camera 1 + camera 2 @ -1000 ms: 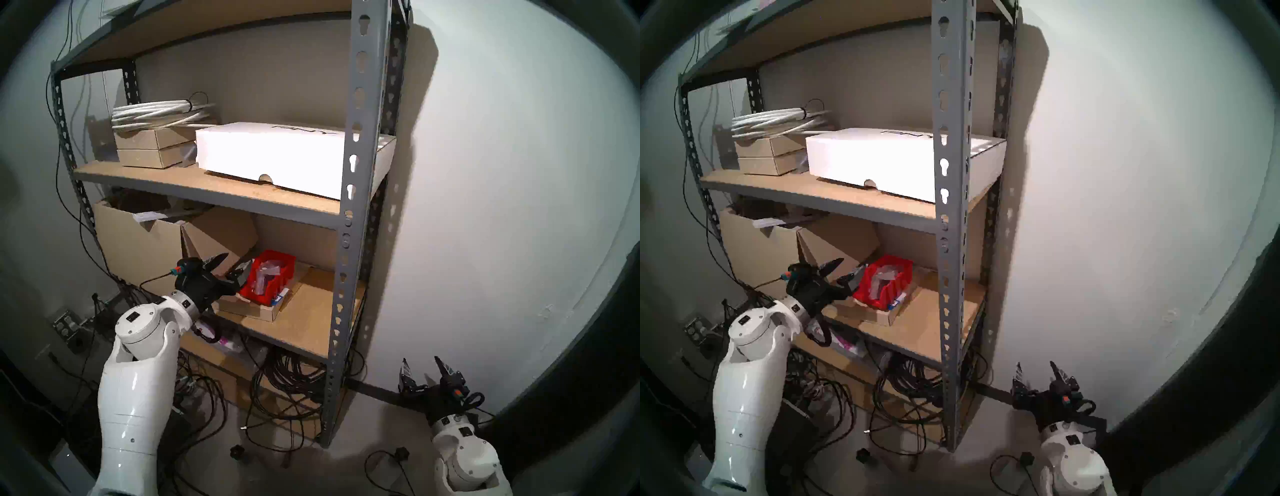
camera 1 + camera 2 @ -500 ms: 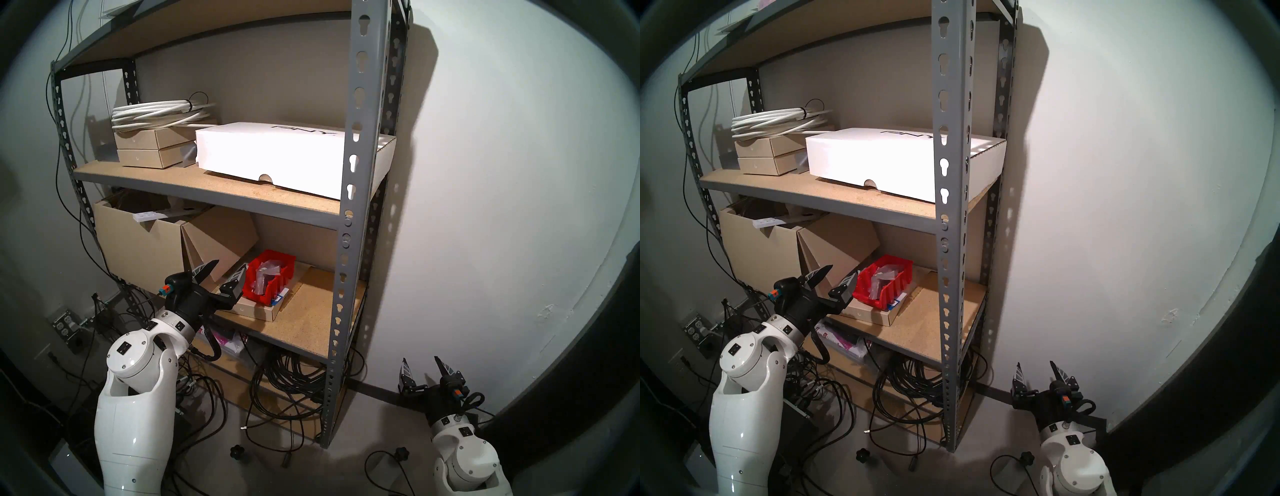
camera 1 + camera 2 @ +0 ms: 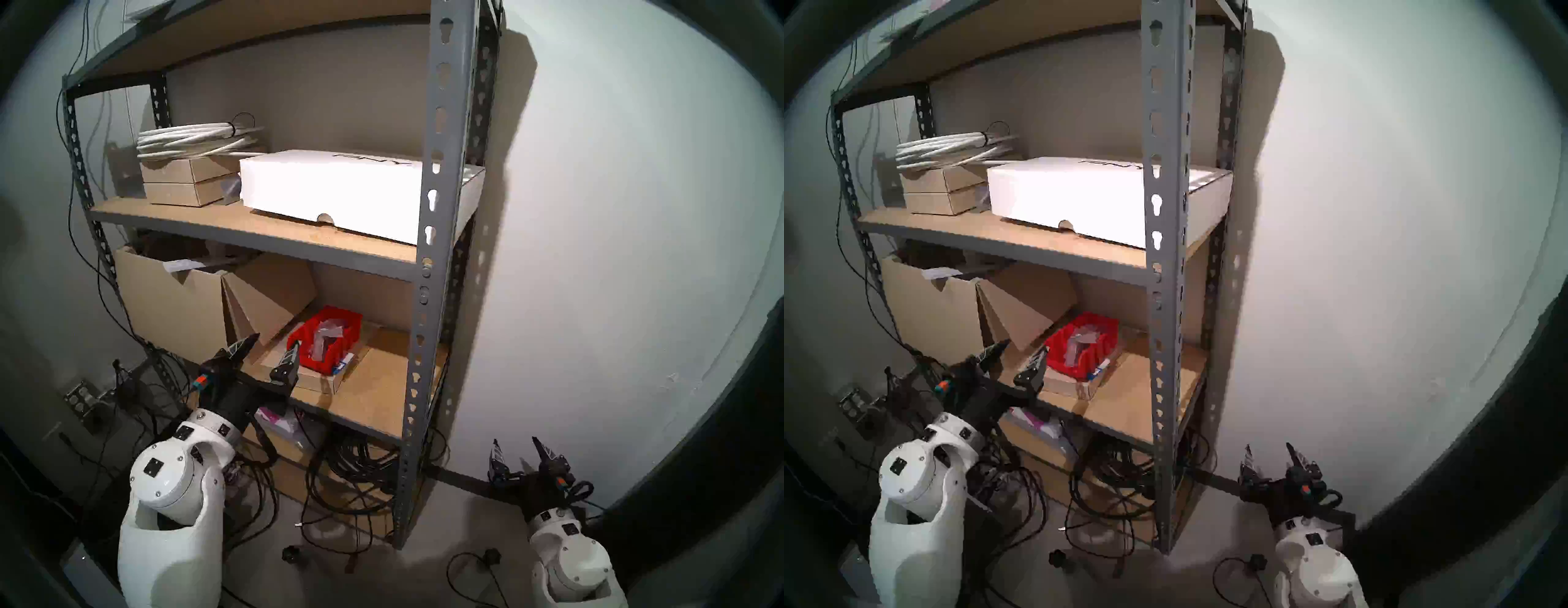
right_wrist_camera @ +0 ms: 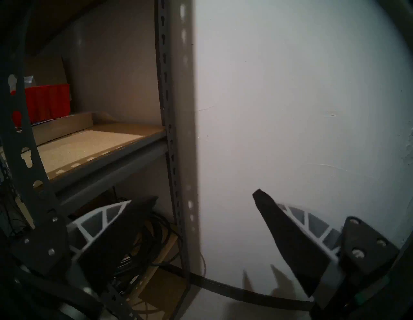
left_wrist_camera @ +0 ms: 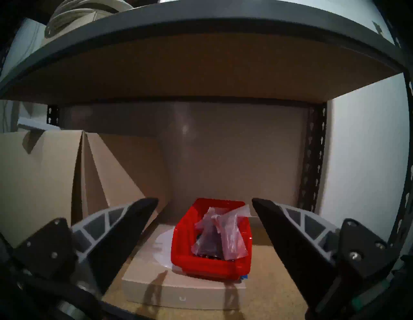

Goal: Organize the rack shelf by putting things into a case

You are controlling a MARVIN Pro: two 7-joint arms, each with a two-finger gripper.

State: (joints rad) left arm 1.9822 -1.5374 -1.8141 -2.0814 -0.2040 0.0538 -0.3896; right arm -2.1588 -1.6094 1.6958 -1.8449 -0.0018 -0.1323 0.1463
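Red bin [image 3: 329,344] sits on a flat cardboard box [image 3: 316,379] on the lower board of the steel rack [image 3: 441,178], w/ clear plastic bags [image 5: 221,234] of dark hardware piled inside it, tops poking above the rim. A small blue-and-white card [image 3: 344,363] peeks out just beside the bin, on the side toward the rack's front post. Big open carton [image 3: 169,305] stands on the same board, away from the post, its flap leaning toward the bin.

Left gripper [image 3: 269,346] is just in front of the bin at the board's edge, pointing in roughly level; fingers [image 5: 125,225] spread wide, nothing between them, not touching bin or flat box. In the left wrist view the bin shows centred between the two fingers, clear of both.

Right gripper [image 3: 518,451] hangs low outside the rack, past the front post, near the wall; fingers [image 4: 288,236] apart, empty.

One board up from the bin: white box [image 3: 331,191], two small stacked cartons [image 3: 186,180] w/ a white cable coil [image 3: 195,138] on top.
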